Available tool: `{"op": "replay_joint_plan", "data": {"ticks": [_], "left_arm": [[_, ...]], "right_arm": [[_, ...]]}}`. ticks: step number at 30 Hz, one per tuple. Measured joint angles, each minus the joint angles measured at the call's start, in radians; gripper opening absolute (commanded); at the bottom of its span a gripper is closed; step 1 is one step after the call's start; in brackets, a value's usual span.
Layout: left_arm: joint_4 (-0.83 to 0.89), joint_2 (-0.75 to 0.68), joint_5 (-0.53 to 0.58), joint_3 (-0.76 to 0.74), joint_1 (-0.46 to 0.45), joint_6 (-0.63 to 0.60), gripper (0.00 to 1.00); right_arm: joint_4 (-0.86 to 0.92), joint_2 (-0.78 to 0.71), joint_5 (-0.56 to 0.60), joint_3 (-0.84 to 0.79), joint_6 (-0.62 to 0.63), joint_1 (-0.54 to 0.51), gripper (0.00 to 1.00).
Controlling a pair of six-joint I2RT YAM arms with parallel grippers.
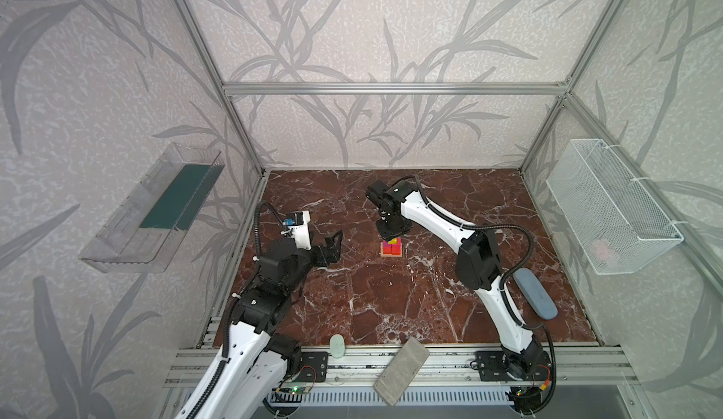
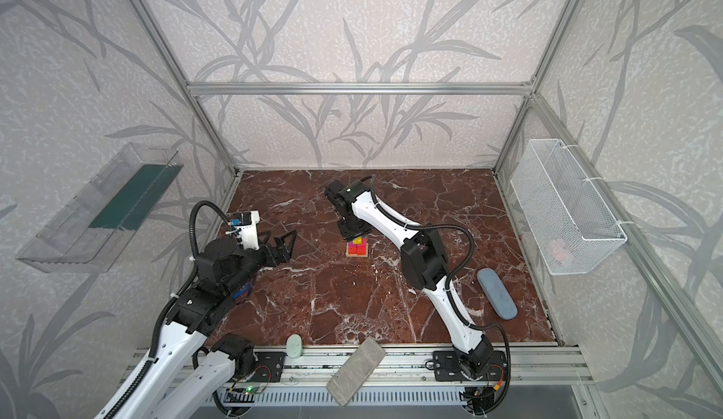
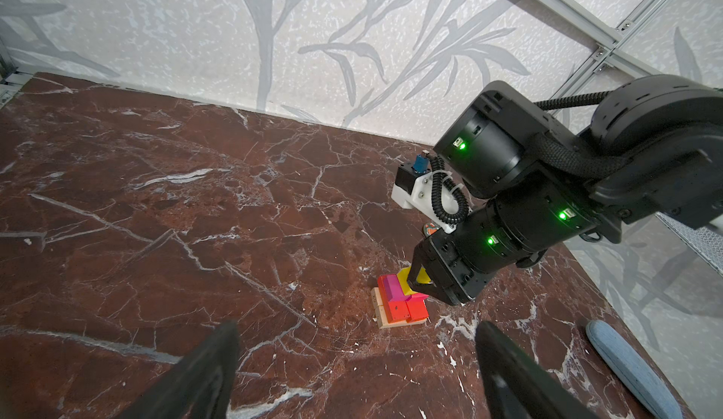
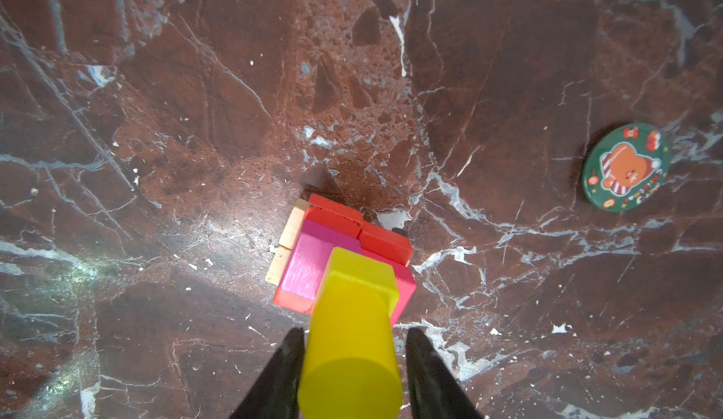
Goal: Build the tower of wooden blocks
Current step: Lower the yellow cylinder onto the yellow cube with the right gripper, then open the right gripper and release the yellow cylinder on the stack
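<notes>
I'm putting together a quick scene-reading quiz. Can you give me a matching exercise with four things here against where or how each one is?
Things:
1. yellow cylinder
2. grey stone brick
3. blue oval case
4. left claw

Place or state:
A. lies across the front metal rail
B. open, holding nothing
C. at the top of the tower
D. on the marble tabletop beside the right arm

Pairs: 1-C, 2-A, 3-D, 4-B

The bars [image 4: 289,229] are tan, rectangles [image 4: 385,243] red, cubes [image 4: 309,268] magenta, cylinder [image 4: 350,350] yellow, table [image 4: 195,123] red-brown marble veined white.
</notes>
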State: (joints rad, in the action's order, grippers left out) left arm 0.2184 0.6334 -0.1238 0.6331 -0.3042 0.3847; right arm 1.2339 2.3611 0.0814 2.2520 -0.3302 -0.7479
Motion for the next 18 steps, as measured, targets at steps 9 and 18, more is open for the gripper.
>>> {"op": "replay_joint_plan", "data": {"ticks": [9, 18], "left_arm": [[0.000, 0.000, 0.000, 0.000, 0.000, 0.000, 0.92], [0.000, 0.000, 0.000, 0.000, 0.000, 0.000, 0.92]], "right_arm": [[0.000, 0.000, 0.000, 0.000, -0.002, 0.002, 0.48], [-0.018, -0.026, -0.004, -0.047, -0.014, 0.004, 0.64]]}}
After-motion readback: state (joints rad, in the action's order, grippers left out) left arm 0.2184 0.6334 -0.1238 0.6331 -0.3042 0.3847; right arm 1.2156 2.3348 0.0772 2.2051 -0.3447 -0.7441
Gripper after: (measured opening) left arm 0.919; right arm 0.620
